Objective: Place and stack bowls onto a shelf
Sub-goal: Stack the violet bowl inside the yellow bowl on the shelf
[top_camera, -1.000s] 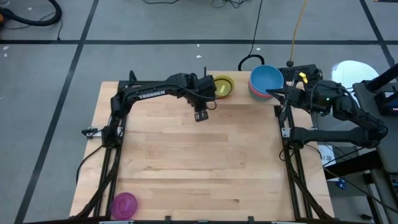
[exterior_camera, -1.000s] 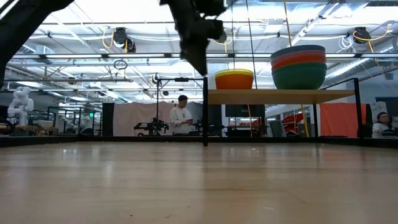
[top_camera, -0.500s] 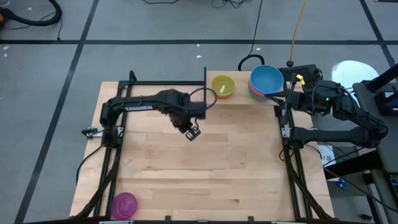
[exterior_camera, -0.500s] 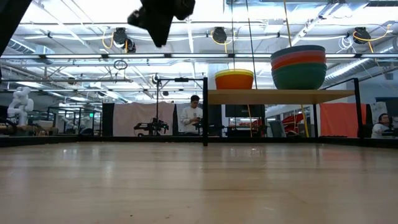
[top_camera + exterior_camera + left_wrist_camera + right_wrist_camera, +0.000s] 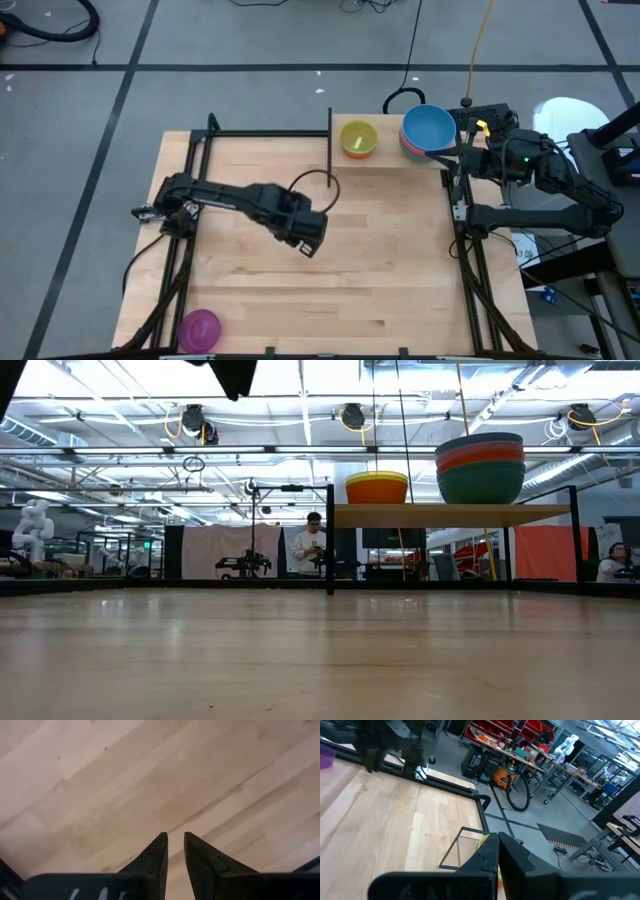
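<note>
The shelf (image 5: 440, 515) stands raised at the table's far edge. On it a yellow bowl (image 5: 358, 138) nests in an orange one (image 5: 377, 490). Beside them is a stack with a blue bowl (image 5: 428, 128) on top and a teal one (image 5: 480, 482) at the bottom. A purple bowl (image 5: 199, 328) rests upright on the table at the near left corner. My left gripper (image 5: 308, 242) hangs over the table's middle, pointing down. Its fingers (image 5: 174, 840) stand a little apart with nothing between them. My right gripper (image 5: 437, 151) is shut, held level beside the stack. My right gripper's shut fingertips (image 5: 433, 150) lie over the near rim of the stacked bowls in the high view. Whether they touch it I cannot tell.
Black rails run along the table's left side (image 5: 185, 220) and right side (image 5: 460, 220). A thin black post (image 5: 330, 535) carries the shelf's left end. Bare wood lies between my left gripper and the purple bowl. A person (image 5: 313, 546) stands in the room beyond.
My left gripper has gone from beside the yellow bowl at the far edge toward the table's near and left side, out over the middle. It rolled about its own axis and rose a little. Its finger gap looks the same.
</note>
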`<control>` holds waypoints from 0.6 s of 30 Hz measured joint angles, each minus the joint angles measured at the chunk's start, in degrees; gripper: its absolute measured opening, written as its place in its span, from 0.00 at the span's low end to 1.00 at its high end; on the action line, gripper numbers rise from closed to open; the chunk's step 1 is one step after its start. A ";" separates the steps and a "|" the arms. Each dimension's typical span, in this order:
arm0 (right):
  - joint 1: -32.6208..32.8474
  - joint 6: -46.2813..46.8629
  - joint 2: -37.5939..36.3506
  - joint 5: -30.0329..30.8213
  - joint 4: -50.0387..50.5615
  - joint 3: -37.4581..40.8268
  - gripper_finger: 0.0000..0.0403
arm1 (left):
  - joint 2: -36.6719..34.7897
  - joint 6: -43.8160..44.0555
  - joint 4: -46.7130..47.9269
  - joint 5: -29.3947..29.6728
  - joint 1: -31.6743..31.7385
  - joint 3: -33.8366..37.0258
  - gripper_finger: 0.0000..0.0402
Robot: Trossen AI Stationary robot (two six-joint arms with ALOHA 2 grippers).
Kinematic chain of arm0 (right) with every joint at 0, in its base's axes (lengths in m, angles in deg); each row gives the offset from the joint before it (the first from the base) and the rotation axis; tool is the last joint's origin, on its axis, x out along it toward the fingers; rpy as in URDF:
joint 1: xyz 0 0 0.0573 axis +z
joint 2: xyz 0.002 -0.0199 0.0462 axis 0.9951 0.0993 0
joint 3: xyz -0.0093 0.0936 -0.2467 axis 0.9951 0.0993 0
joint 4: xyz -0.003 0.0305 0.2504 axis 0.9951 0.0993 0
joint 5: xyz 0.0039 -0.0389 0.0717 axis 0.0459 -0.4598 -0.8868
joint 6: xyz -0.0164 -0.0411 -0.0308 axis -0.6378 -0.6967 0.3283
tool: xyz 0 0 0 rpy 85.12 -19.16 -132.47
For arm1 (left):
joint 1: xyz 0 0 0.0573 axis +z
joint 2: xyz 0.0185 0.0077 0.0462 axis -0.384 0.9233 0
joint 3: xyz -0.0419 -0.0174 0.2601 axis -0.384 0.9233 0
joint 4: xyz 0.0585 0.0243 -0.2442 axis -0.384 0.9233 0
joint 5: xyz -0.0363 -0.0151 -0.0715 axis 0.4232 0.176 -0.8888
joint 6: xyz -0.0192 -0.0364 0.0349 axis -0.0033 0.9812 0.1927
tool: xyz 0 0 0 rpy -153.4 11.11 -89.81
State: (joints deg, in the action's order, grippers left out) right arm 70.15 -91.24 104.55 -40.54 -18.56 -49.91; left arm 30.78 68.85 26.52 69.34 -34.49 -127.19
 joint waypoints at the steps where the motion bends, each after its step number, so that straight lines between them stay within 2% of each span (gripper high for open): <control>1: 0.00 0.03 0.00 0.02 0.00 0.01 0.00 | 0.00 1.27 -0.02 0.39 -0.89 0.00 0.17; 5: 0.00 0.07 0.00 0.06 -0.20 0.01 0.00 | -0.11 7.61 0.00 2.85 -4.87 1.88 0.17; 9: 0.02 1.11 0.00 0.08 -1.67 0.01 0.00 | -2.64 14.76 -0.08 2.65 -9.67 8.29 0.17; 15: 0.02 3.62 0.02 0.08 -3.09 0.01 0.00 | -10.42 33.00 -0.05 1.71 -16.34 20.34 0.17; 18: 0.02 5.50 0.02 0.08 -3.63 0.01 0.00 | -15.34 44.41 0.14 -1.59 -20.32 24.80 0.17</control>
State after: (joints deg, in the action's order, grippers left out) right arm 70.17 -85.74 104.57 -40.46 -22.19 -49.91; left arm 15.44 113.26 26.67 67.75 -54.81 -102.39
